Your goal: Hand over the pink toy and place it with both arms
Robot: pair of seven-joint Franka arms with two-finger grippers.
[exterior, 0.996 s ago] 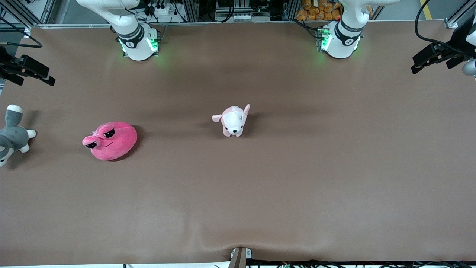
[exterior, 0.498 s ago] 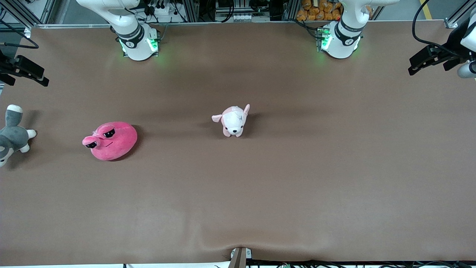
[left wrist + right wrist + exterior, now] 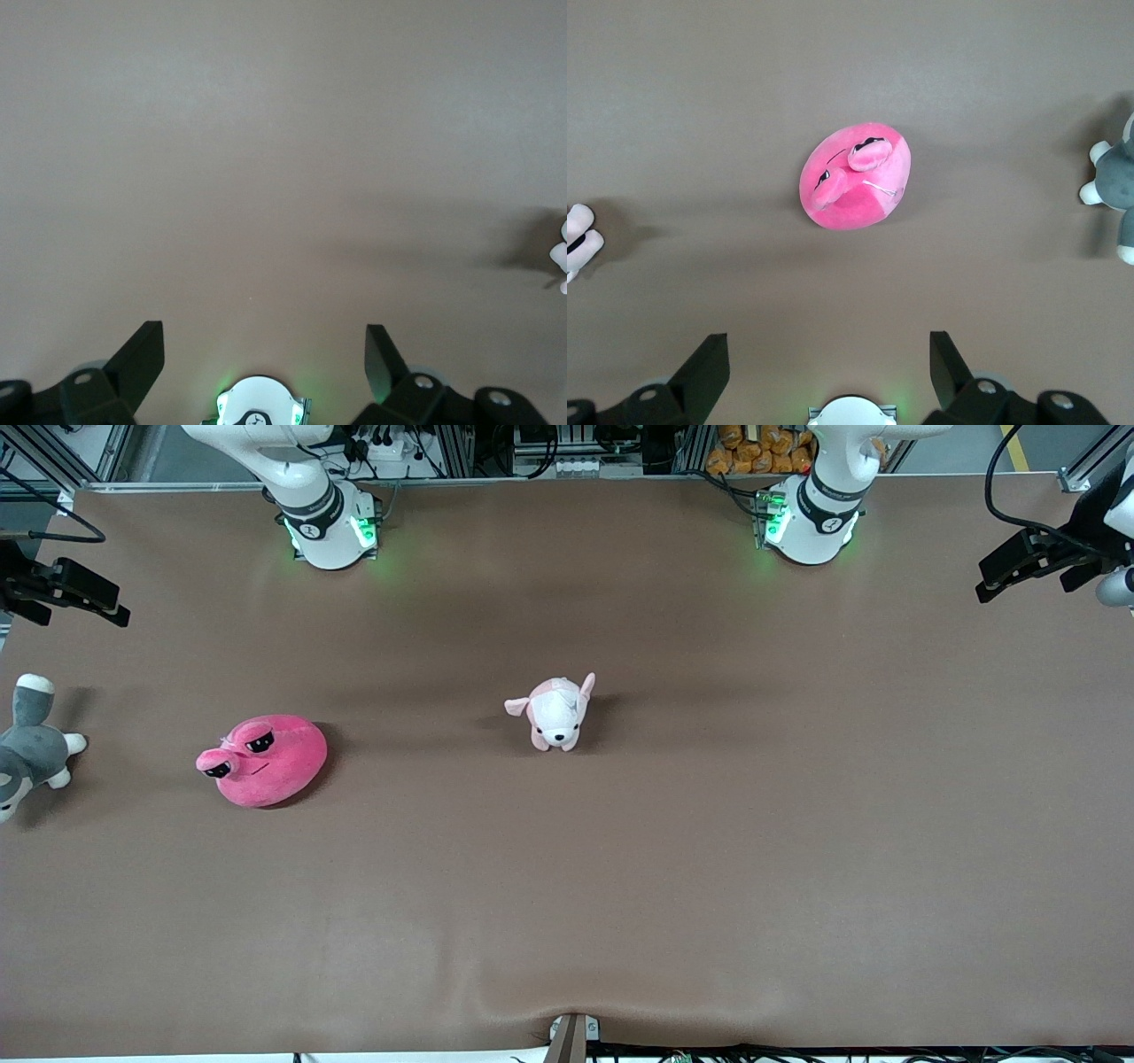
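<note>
The pink toy (image 3: 263,760) lies on the brown table toward the right arm's end, its half-lidded eyes up; it also shows in the right wrist view as the pink toy (image 3: 855,177). My right gripper (image 3: 827,363) hangs high over the table near that end. It is open and empty, and its black hand (image 3: 64,590) shows at the front view's edge. My left gripper (image 3: 263,359) is also open and empty, high over bare table at the left arm's end, with its black hand (image 3: 1036,562) at the view's other edge.
A small pale pink-and-white puppy plush (image 3: 555,713) stands near the table's middle. A grey-and-white plush animal (image 3: 31,748) lies at the table's edge at the right arm's end. Both arm bases (image 3: 328,527) stand along the table's back edge.
Both black hands have shifted slightly at the view's edges and come nearly back. No toy has moved, and both grippers stay open.
</note>
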